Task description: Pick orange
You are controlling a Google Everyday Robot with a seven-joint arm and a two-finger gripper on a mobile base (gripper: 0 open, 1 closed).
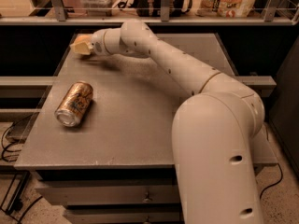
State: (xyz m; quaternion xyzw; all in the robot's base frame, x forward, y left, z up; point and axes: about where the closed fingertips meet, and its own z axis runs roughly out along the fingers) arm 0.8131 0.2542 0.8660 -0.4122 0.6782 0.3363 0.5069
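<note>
My gripper (80, 45) is at the far left back corner of the grey table (140, 120), low over its surface, with the arm reaching across from the right. The orange shows only partly in the camera view; it is partly hidden at or behind the gripper. A gold-brown drink can (74, 103) lies on its side on the left part of the table, well in front of the gripper and apart from it.
My white arm and base (215, 143) fill the right side of the view. A shelf rail (163, 17) with bags and boxes runs behind the table. Cables (9, 139) lie on the floor at the left.
</note>
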